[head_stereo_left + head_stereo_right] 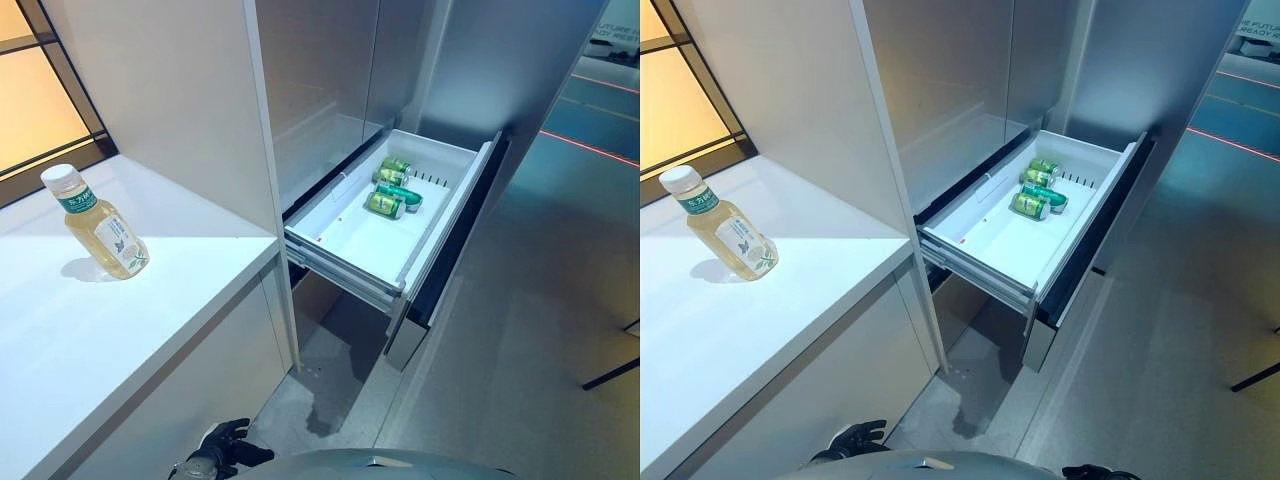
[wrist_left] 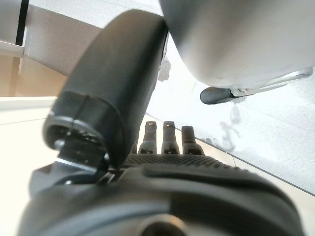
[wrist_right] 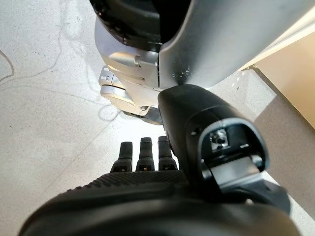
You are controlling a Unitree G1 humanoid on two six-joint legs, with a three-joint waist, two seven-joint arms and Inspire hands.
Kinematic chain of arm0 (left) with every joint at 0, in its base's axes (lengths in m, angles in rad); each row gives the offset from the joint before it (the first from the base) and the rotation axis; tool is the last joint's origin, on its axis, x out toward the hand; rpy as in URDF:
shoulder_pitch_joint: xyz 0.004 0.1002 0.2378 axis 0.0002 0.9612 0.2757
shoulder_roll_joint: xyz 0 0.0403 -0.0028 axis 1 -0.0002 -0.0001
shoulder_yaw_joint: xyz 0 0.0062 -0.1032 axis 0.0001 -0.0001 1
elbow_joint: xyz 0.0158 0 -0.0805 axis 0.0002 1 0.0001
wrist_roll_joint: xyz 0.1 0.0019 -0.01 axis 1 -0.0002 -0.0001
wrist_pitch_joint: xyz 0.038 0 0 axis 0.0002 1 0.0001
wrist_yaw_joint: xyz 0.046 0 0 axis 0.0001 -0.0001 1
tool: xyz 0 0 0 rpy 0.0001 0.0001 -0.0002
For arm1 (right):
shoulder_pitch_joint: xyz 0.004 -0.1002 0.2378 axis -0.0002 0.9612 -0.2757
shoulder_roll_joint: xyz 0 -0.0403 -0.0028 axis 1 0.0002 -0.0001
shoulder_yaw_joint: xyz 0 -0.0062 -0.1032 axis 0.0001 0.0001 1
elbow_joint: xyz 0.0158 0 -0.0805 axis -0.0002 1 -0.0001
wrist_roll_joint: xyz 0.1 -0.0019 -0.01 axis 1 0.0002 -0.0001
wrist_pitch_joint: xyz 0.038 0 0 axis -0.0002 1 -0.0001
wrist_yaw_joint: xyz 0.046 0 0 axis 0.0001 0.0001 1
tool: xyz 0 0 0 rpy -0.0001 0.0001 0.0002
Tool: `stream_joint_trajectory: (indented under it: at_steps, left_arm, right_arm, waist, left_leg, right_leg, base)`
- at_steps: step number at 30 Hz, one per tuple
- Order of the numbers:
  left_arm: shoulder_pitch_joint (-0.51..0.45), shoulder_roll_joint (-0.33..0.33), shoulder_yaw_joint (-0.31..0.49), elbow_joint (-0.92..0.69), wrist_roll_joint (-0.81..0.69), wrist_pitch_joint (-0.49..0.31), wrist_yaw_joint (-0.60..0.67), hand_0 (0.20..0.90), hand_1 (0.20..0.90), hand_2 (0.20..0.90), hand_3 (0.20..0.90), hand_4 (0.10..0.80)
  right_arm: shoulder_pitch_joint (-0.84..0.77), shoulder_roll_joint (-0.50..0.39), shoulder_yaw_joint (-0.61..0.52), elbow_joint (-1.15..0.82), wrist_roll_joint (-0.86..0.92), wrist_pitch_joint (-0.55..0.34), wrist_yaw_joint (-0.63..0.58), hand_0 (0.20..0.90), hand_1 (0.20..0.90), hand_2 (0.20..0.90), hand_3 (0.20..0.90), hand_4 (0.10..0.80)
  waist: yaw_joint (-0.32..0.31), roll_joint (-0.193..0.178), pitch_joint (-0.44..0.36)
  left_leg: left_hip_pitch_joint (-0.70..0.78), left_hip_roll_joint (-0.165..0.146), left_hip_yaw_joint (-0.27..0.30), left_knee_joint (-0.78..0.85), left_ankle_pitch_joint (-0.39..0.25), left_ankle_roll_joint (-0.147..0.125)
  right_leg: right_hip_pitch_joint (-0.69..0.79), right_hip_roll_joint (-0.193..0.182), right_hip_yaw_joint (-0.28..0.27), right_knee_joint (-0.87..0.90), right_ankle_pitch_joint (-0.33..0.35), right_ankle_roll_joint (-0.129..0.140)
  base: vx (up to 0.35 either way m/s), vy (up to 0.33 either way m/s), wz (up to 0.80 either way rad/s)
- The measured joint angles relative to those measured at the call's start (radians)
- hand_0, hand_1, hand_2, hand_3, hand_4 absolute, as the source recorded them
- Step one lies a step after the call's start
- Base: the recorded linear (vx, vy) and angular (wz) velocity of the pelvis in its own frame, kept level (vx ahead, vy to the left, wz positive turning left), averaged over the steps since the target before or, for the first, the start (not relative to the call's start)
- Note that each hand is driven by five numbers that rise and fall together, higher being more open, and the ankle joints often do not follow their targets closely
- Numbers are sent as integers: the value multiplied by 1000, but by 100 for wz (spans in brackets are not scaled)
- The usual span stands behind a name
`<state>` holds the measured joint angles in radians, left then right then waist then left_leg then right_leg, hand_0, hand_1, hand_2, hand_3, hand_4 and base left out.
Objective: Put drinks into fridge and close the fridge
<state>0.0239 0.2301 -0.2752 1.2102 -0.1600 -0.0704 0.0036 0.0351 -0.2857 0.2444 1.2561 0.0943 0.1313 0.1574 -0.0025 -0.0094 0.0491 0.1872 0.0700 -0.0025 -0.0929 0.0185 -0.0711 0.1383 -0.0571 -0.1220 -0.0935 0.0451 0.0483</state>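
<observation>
The bottle point(image 1: 97, 224) stands upright on the white worktop point(image 1: 120, 320), well apart from the open fridge drawer point(image 1: 375, 245) holding green cans point(image 1: 392, 188). Both hands, left hand point(image 1: 222, 447) and right hand point(image 1: 1095, 471), hang low, seemingly relaxed and empty. Reach left, grip the bottle's body squarely.

The fridge point(image 1: 330, 80) has brushed, matt grey metal fronts. Its pulled-out drawer point(image 1: 350, 240) is smooth white plastic with a slight sheen. The cans point(image 1: 392, 188) look like glossy green metal. On the smooth, matt white counter point(image 1: 90, 330) the bottle point(image 1: 95, 222) is clear plastic (paper-like label, white plastic cap). The floor point(image 1: 520, 360) is speckled grey, matt. The left hand point(image 1: 222, 445) is matt black, its palm finely ribbed.
</observation>
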Motion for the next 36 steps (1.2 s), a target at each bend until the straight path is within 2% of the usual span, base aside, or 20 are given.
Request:
stream_joint_trajectory:
  at_steps: [21,29,36]
  left_arm:
    - [3,2,0,0,-16,-29,-27,900,900,900,900,800]
    - [6,4,-5,-12,-16,-147,-72,900,900,900,900,800]
    - [4,17,-45,-186,-7,-219,-112,900,900,900,900,800]
  right_arm:
    - [1,0,0,0,0,0,0,900,900,900,900,800]
    - [0,0,0,0,-1,1,0,900,900,900,900,800]
    - [-2,-5,0,-3,-1,9,13,900,900,900,900,800]
  waist:
    - [1,0,0]
    - [1,0,0]
    - [1,0,2]
  left_leg:
    - [0,0,-1,0,1,-1]
    - [0,0,-3,0,1,-2]
    - [-2,0,-8,0,1,-2]
  right_leg:
    - [1,0,-2,-3,0,0]
    - [2,0,-3,-3,0,0]
    - [3,-1,-9,-3,0,0]
  base:
    - [0,0,0]
    - [0,0,0]
    - [-1,1,1]
